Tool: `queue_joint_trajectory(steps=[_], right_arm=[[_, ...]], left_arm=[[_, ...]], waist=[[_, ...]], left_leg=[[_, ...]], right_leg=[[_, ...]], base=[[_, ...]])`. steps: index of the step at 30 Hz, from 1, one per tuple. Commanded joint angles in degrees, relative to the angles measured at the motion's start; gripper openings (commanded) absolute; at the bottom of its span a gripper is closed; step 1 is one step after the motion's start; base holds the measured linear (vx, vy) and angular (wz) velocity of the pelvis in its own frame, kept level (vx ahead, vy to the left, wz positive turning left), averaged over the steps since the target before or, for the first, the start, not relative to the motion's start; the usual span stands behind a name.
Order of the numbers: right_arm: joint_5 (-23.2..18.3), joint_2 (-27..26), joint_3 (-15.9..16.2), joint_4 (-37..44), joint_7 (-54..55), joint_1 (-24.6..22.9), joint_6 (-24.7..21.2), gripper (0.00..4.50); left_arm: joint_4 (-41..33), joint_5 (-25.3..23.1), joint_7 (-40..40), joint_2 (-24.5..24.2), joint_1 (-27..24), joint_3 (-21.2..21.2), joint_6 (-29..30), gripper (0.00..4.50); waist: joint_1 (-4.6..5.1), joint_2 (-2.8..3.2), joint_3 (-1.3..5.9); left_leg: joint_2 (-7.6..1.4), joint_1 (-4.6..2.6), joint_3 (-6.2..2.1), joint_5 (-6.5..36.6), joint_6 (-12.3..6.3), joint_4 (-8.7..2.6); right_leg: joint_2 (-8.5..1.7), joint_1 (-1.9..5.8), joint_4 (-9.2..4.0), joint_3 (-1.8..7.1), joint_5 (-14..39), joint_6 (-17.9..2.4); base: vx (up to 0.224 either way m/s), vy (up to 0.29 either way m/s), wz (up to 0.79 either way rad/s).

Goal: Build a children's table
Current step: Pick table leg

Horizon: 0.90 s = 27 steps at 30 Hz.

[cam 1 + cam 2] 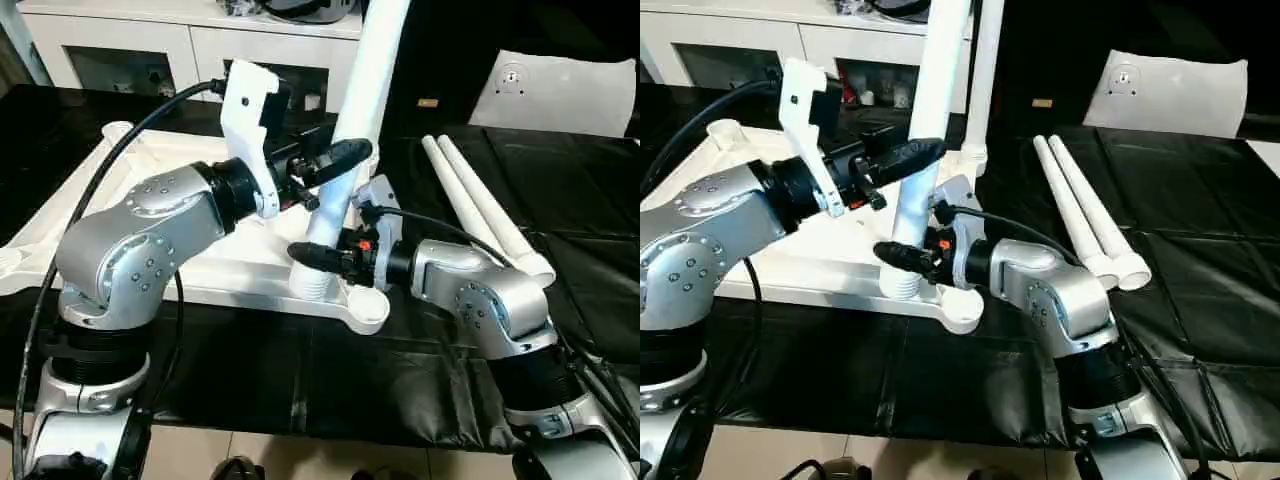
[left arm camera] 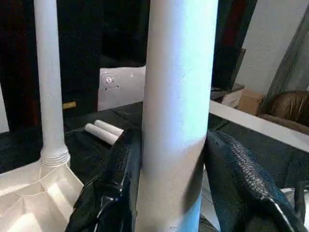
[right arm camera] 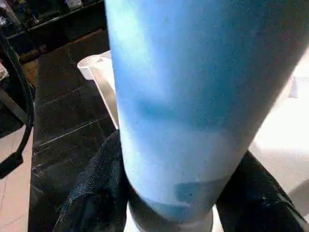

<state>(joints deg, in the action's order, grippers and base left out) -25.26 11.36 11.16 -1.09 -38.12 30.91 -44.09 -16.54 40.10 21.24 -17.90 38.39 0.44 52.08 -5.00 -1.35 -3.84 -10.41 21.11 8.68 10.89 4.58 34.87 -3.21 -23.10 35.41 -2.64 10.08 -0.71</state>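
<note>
The children's table top (image 1: 225, 262) lies upside down on the black cover. One white leg (image 1: 365, 80) leans slightly, held by both grippers. My left gripper (image 1: 350, 160) is shut on its middle, with black fingers (image 2: 113, 193) on both sides of it. My right gripper (image 1: 318, 248) is shut on it just above the threaded end (image 1: 310, 285). That end sits low over the top's near rim, a little left of the near right corner socket (image 1: 366, 306). Another leg (image 1: 985, 80) stands in the far right corner. Two more legs (image 1: 480, 205) lie side by side to the right.
A white cabinet (image 1: 190, 40) with dark glass fronts stands behind the table. A white sheet (image 1: 560, 90) lies at the back right. A black cable (image 1: 110, 170) arcs over my left forearm. The black cover (image 1: 300, 370) ends at the near table edge.
</note>
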Motion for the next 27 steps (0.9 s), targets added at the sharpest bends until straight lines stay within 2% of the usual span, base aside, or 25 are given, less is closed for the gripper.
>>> queue_joint_trajectory(steps=[1,2,4,6,8,11,12,13,14,15,17,18,19,20,21,23,24,26,27], right_arm=[[-0.16,-0.34,-0.47,1.23,-0.31,-0.79,1.74,1.91],[0.28,-0.64,-0.50,1.12,0.32,-1.02,2.43,1.90],[0.98,-1.11,-0.53,0.96,1.36,-1.26,3.43,1.90],[0.83,-1.72,-1.12,0.93,2.69,-1.38,2.65,1.90],[0.99,-1.90,-1.27,0.87,3.16,-1.46,2.79,1.89],[1.55,-2.41,-1.77,0.74,4.30,-1.88,3.79,1.89],[1.19,-2.99,-2.61,1.07,4.93,-2.41,4.13,1.89],[0.89,-3.41,-3.22,1.32,5.31,-2.81,4.41,1.89],[0.54,-3.91,-3.84,2.02,5.83,-3.42,4.76,1.89],[0.47,-3.99,-3.96,2.18,5.93,-3.55,4.83,1.89],[-0.08,-5.04,-5.62,3.61,7.98,-4.67,5.79,1.89],[-0.50,-5.31,-6.28,4.05,8.68,-4.93,5.47,1.89],[-0.16,-5.31,-6.59,4.27,9.45,-5.15,5.46,1.89],[1.22,-5.21,-7.68,5.08,12.31,-5.98,5.36,1.89],[1.22,-5.21,-7.68,5.08,12.31,-5.98,5.36,1.89],[2.02,-4.67,-8.11,5.41,13.22,-6.33,5.45,1.89],[4.65,-1.81,-8.43,7.03,14.21,-8.06,6.17,1.89],[5.62,-0.74,-8.73,8.08,14.60,-9.11,6.32,1.89],[6.11,0.26,-9.44,9.33,14.90,-10.26,6.05,1.89]], left_arm=[[-1.18,2.87,-1.19,1.70,1.51,1.56,1.07,1.72],[-1.70,3.67,-0.89,2.34,1.62,1.76,0.94,2.07],[-3.02,6.91,-0.17,3.88,1.74,2.39,1.51,2.42],[-3.80,9.94,-0.43,5.50,1.67,3.21,2.28,2.45],[-4.05,10.47,-0.54,6.02,1.55,3.26,2.21,2.66],[-4.79,9.76,-0.34,6.30,0.93,2.52,2.09,2.85],[-5.62,9.12,0.86,5.88,0.17,1.26,1.77,2.89],[-6.23,8.74,1.67,5.65,-0.31,0.51,1.78,2.98],[-6.53,8.18,2.27,5.64,-0.84,0.04,1.13,3.14],[-6.57,8.06,2.35,5.66,-0.93,-0.05,0.99,3.23],[-5.58,7.33,1.56,7.14,-1.12,1.48,-2.17,3.28],[-4.99,7.27,1.04,7.92,-1.05,2.53,-3.61,3.50],[-4.71,7.40,0.95,8.10,-1.19,3.29,-4.25,3.50],[-3.73,7.94,0.70,8.66,-1.78,6.08,-6.48,3.56],[-3.73,7.94,0.70,8.66,-1.78,6.08,-6.48,3.56],[-3.57,7.50,0.74,8.35,-2.11,6.54,-7.16,3.56],[-3.92,4.32,4.50,3.59,-5.49,4.72,-7.96,3.56],[-4.11,1.10,7.70,-0.62,-7.81,2.05,-8.86,3.56],[-4.16,-3.25,11.24,-5.54,-10.27,-2.03,-10.28,3.56]], waist=[[0.08,0.49,4.37],[0.11,0.38,4.37],[0.06,0.44,4.40],[0.00,0.52,4.41],[0.11,0.48,4.39],[0.09,0.51,4.33],[0.01,1.30,4.33],[0.15,0.83,4.34],[0.12,1.58,4.26],[0.23,1.24,4.28],[0.30,1.42,4.06],[0.40,1.18,4.12],[0.40,1.16,4.13],[0.47,1.13,3.87],[0.47,1.11,4.01],[0.71,1.20,3.82],[0.85,1.32,3.65],[0.92,1.30,3.67],[1.25,1.63,3.65]], left_leg=[[-1.63,-0.31,0.07,7.16,2.66,-3.88],[-1.62,-0.24,0.12,7.20,2.54,-3.87],[-1.62,-0.30,0.07,7.19,2.45,-3.90],[-1.59,-0.30,0.11,7.05,2.64,-3.85],[-1.57,-0.20,0.05,7.43,2.46,-3.89],[-1.56,-0.28,0.03,7.82,2.30,-3.94],[-1.59,-0.30,-0.07,7.89,2.57,-3.93],[-1.60,-0.32,-0.05,8.19,2.46,-4.01],[-1.60,-0.36,-0.12,8.40,2.68,-4.02],[-1.66,-0.42,-0.10,8.94,2.77,-4.06],[-1.59,-0.31,-0.09,9.31,2.79,-4.15],[-1.52,-0.23,-0.09,9.58,2.88,-4.15],[-1.51,-0.23,-0.13,9.56,2.83,-4.16],[-1.42,-0.15,-0.09,9.72,2.86,-4.21],[-1.37,-0.27,-0.13,9.89,3.03,-4.21],[-1.34,-0.29,-0.14,10.33,3.07,-4.29],[-1.36,-0.38,-0.19,10.54,3.09,-4.37],[-1.41,-0.28,-0.32,9.62,2.73,-4.62],[-1.40,-0.48,-0.22,9.48,2.62,-4.63]], right_leg=[[-3.68,3.28,-3.56,2.35,11.10,-8.93],[-3.69,3.31,-3.68,2.37,11.22,-8.87],[-3.68,3.26,-3.69,2.33,11.52,-8.73],[-3.68,3.22,-3.63,2.33,10.99,-9.56],[-3.57,3.29,-3.60,2.30,10.61,-9.54],[-3.59,3.28,-3.81,2.30,12.07,-8.58],[-3.65,3.22,-3.71,2.32,12.10,-8.47],[-3.55,3.24,-3.89,2.30,12.19,-8.20],[-3.56,3.09,-3.79,2.31,12.19,-8.29],[-3.50,3.09,-3.97,2.26,12.19,-8.32],[-3.39,3.02,-3.97,2.30,11.63,-8.45],[-3.41,3.28,-4.10,2.27,12.01,-8.33],[-3.42,3.34,-4.17,2.26,12.23,-8.19],[-3.38,3.27,-4.41,2.33,13.12,-7.54],[-3.37,3.36,-4.38,2.27,13.99,-6.89],[-3.20,3.17,-4.50,2.28,14.72,-6.18],[-3.12,2.99,-4.50,2.27,14.52,-5.90],[-3.11,3.09,-4.39,2.34,14.33,-4.50],[-2.92,2.82,-4.34,2.43,14.07,-4.11]], base=[[0.000,0.000,0.00],[0.000,0.000,0.00],[0.000,0.000,0.00],[0.000,0.000,0.00],[0.000,0.000,0.00],[0.000,0.000,0.00],[0.000,0.000,0.00],[0.000,0.000,0.00],[0.000,0.000,0.00],[0.000,0.000,0.00],[0.000,0.000,0.00],[0.000,0.000,0.00],[0.000,0.000,0.00],[0.000,0.000,0.00],[0.000,0.000,0.00],[0.000,0.000,0.00],[0.000,0.000,0.00],[0.000,0.000,0.00],[0.000,0.000,0.00]])
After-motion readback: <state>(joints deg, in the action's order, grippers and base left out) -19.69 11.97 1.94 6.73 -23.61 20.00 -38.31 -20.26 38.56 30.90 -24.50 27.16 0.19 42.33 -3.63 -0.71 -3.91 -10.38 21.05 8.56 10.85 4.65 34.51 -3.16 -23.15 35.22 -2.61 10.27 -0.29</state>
